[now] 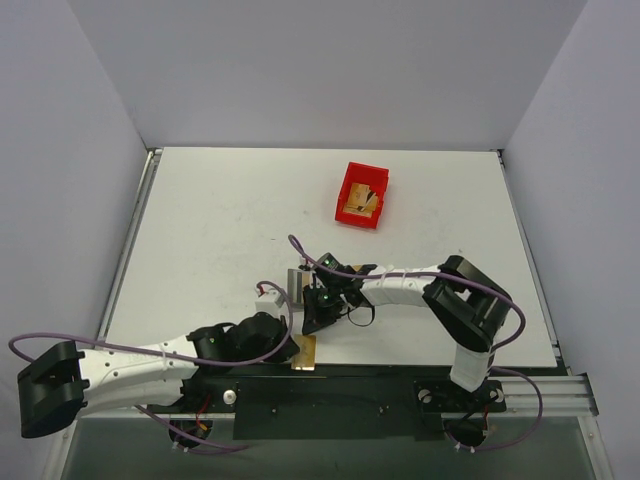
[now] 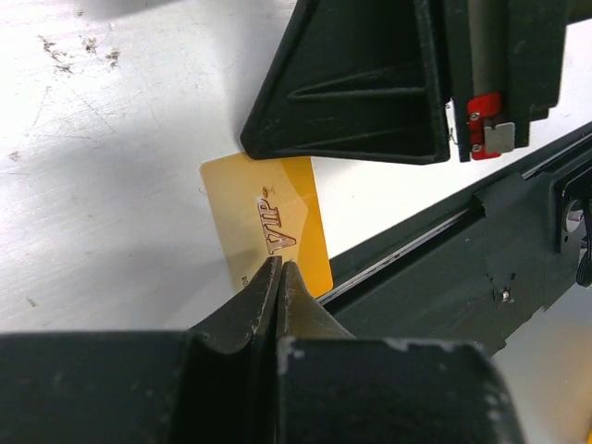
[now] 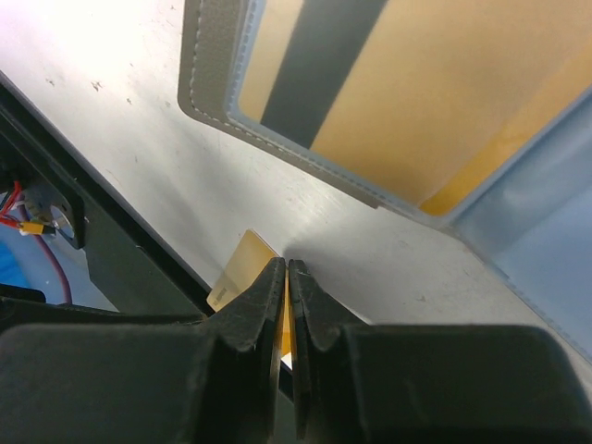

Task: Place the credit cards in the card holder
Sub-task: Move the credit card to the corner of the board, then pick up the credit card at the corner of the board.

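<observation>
Left gripper [image 2: 280, 266] jaws pressed together, tips against gold card [image 2: 264, 227] lying flat at near edge of desk [image 2: 111, 185]. Right gripper [image 3: 287, 268] jaws likewise closed, near open card holder [image 3: 208, 74]. Risk: shoving card over the edge, or skidding off its slick face, given no actual pinch.

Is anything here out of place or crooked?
Yes. One gold card lies at the near edge of the table, a corner seemingly over the black base rail. Another tan card seems to lie askew in the red bin.

Several cards [image 2: 268, 231], one holder [image 3: 208, 55], one bin [image 1: 345, 190]
</observation>
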Controlling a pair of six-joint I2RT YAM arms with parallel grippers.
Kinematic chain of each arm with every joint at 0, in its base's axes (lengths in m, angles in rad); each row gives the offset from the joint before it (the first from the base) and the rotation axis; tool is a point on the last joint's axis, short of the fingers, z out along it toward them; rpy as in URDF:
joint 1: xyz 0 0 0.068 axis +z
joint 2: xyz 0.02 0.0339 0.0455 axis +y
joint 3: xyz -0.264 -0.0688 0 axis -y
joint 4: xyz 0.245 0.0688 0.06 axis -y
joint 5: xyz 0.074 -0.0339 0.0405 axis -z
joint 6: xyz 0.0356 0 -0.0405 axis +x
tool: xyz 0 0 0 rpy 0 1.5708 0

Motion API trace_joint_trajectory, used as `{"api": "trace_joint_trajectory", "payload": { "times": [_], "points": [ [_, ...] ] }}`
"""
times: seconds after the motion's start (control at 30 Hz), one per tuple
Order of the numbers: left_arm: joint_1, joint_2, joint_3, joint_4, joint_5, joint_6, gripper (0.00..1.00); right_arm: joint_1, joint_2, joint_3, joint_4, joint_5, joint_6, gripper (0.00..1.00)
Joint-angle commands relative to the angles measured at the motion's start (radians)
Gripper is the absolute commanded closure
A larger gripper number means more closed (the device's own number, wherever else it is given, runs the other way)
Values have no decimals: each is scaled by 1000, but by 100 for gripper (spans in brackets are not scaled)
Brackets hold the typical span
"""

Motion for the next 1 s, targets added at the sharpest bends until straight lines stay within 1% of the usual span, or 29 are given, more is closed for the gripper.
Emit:
{"api": "trace_joint_trajectory", "payload": {
  "times": [0.0, 0.13, 0.2, 0.23, 0.27, 0.3, 0.33, 0.37, 0.4, 0.47, 0.53, 0.6, 0.73, 0.83, 0.97],
  "points": [
    [-6, -36, 36, -39, -32, 8, 100, 15, 71, -4, -56, 38, -20, 96],
    [-5, -42, 36, -56, -50, 8, 100, 15, 62, 0, -42, 41, -14, 96],
    [-3, -41, 38, -61, -67, 10, 100, 17, 16, -23, -24, 79, -1, 94],
    [1, -38, 39, -62, -75, 16, 100, 17, -5, -42, -13, 121, 8, 92],
    [4, -32, 42, -64, -85, 19, 100, 17, -60, -56, -10, 173, 21, 91],
    [18, -27, 48, -64, -90, 33, 100, 17, -90, -85, -9, 196, 28, 87],
    [27, -18, 53, -59, -89, 41, 100, 17, -157, -99, -9, 248, 47, 85],
    [53, -12, 61, -52, -84, 63, 100, 17, -229, -133, -15, 268, 57, 80],
    [70, 2, 62, -29, -66, 74, 100, 17, -266, -147, -21, 300, 83, 78],
    [119, 23, 65, 14, -34, 132, 100, 20, -354, -202, -57, 328, 135, 68],
    [168, 52, 76, 46, 6, 169, 100, 26, -423, -243, -70, 321, 196, 64],
    [201, 82, 99, 59, 37, 205, 100, 46, -466, -277, -67, 301, 262, 62],
    [199, 117, 101, 93, 100, 251, 100, 132, -529, -355, -3, 290, 397, 61],
    [195, 119, 96, 88, 149, 260, 100, 184, -559, -400, 31, 328, 501, 60],
    [178, 93, 79, 58, 163, 257, 100, 256, -553, -443, 96, 369, 575, 58]
  ]
}}
